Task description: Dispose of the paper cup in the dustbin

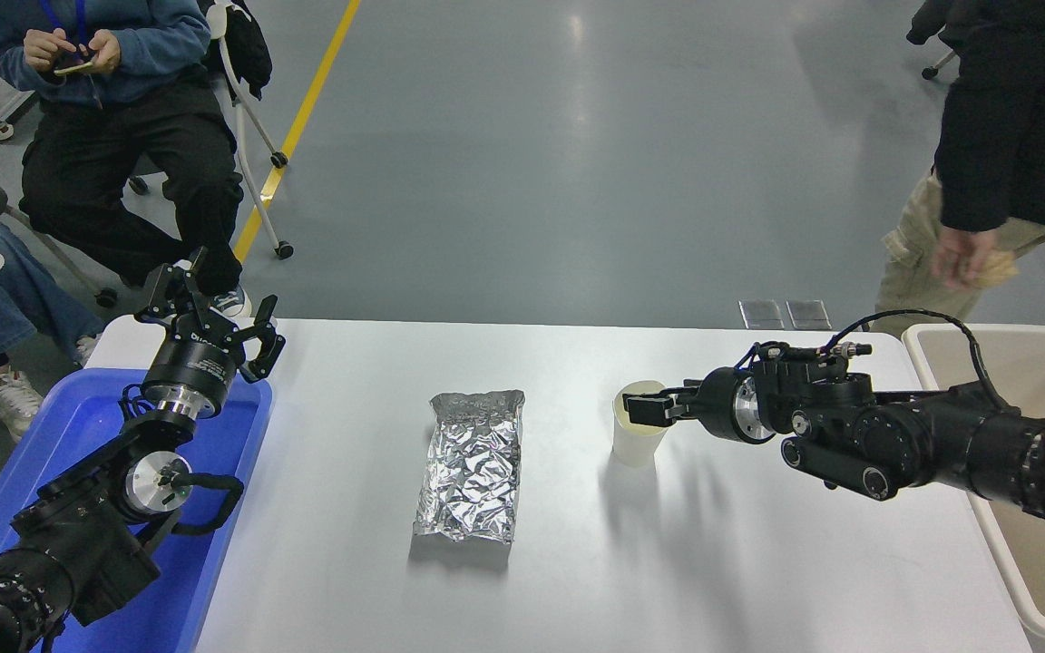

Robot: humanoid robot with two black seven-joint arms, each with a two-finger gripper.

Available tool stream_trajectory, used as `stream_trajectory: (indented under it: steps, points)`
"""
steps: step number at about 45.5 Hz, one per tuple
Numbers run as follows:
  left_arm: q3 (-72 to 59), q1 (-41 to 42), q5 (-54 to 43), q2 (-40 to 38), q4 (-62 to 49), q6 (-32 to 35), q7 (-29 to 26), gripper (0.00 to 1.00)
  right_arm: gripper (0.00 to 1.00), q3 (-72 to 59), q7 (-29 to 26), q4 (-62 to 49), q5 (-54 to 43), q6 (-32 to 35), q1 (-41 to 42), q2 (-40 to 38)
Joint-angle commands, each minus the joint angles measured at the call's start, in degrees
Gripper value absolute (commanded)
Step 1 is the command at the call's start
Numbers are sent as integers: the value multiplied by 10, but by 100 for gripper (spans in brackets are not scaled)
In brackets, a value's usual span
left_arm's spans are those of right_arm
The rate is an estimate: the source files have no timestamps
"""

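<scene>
The cream paper cup [634, 443] stands upright on the white table [758, 562], right of centre. My right gripper [647, 405] reaches in from the right at the height of the cup's rim. Its jaws are apart, and one black finger [642, 411] lies over the cup's open mouth. Part of the rim is hidden behind the fingers. The beige dustbin [1012, 580] stands at the table's right edge, under my right arm. My left gripper [214, 313] is parked open at the lower left, above the blue tray.
A crinkled silver foil bag [473, 467] lies left of the cup. A blue tray [69, 426] sits at the left edge. A person [994, 163] stands just behind the dustbin. Another person [114, 109] sits at the far left.
</scene>
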Motion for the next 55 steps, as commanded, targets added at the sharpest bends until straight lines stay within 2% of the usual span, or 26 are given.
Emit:
stream_trajectory:
  steps: [1,4,7,8,9,11,13,37,55]
  points:
    - [0,0,0,0,0,0,0,100,55,-14,11,-5,1,-9,-1,2]
    - [0,1,0,0,0,0,0,100,35,-15,13,-6,1,-9,0,2]
    - [0,0,0,0,0,0,0,100,29,-15,17,-7,0,-10,1,3]
    - [0,0,0,0,0,0,0,100,13,-14,19,-4,1,-7,2,3]
    - [0,1,0,0,0,0,-1,100,6,-14,21,-2,2,-4,4,3]
    - [0,1,0,0,0,0,0,100,8,-14,29,0,2,-4,7,3]
    - [0,1,0,0,0,0,0,100,0,-15,37,0,2,-4,7,3]
    - [0,0,0,0,0,0,0,100,0,-29,40,2,2,-4,15,3]
    - [0,0,0,0,0,0,0,100,0,-7,48,68,23,64,114,-41]
